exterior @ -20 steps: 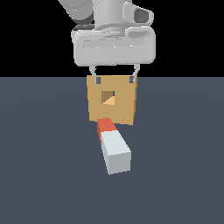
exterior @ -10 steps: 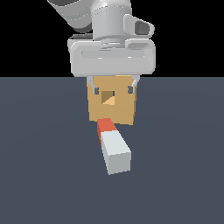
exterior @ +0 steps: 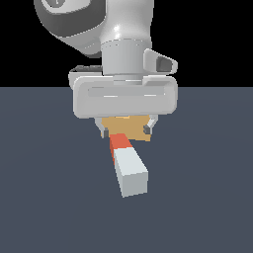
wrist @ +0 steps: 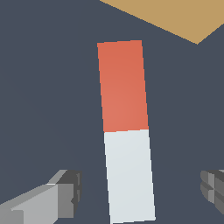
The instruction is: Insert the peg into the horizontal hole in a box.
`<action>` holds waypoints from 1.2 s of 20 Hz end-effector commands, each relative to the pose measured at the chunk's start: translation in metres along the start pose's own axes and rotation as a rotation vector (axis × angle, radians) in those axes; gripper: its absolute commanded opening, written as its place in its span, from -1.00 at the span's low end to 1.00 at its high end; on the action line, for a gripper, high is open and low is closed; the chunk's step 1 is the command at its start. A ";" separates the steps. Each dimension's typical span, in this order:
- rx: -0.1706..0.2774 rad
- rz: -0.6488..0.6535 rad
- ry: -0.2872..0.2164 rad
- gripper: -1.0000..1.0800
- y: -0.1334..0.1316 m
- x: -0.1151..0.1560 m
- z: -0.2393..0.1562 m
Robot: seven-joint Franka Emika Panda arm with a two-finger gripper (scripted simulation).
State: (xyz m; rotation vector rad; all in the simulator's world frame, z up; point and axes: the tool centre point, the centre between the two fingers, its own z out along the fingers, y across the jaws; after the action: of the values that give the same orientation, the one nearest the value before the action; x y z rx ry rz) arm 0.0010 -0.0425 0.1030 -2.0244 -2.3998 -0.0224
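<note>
The peg (exterior: 127,163) lies flat on the dark floor, its red-orange half toward the box and its pale grey-white half toward the camera. In the wrist view the peg (wrist: 127,131) runs lengthwise between my two fingers (wrist: 65,192). My gripper (exterior: 126,129) is open and hovers above the peg's pale half, touching nothing. The tan box (exterior: 129,128) stands behind the peg, mostly hidden by my hand; only its lower edge shows, and a corner shows in the wrist view (wrist: 175,15). The hole is hidden.
The dark grey floor (exterior: 44,188) stretches all around the peg and the box. Nothing else stands on it.
My hand has come down and toward the camera, from above the box to just over the peg's pale half. It now covers the box's face and hole. The peg has not moved.
</note>
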 end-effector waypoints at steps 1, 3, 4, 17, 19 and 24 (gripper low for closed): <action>0.004 -0.030 -0.004 0.92 -0.001 -0.009 0.011; 0.006 -0.047 -0.006 0.92 -0.002 -0.015 0.018; 0.007 -0.054 -0.007 0.92 -0.002 -0.017 0.021; 0.011 -0.071 -0.009 0.92 -0.002 -0.023 0.040; 0.011 -0.071 -0.010 0.92 -0.002 -0.023 0.049; 0.010 -0.073 -0.010 0.92 -0.002 -0.024 0.072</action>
State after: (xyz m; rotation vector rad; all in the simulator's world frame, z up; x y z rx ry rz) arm 0.0028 -0.0653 0.0366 -1.9365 -2.4723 0.0007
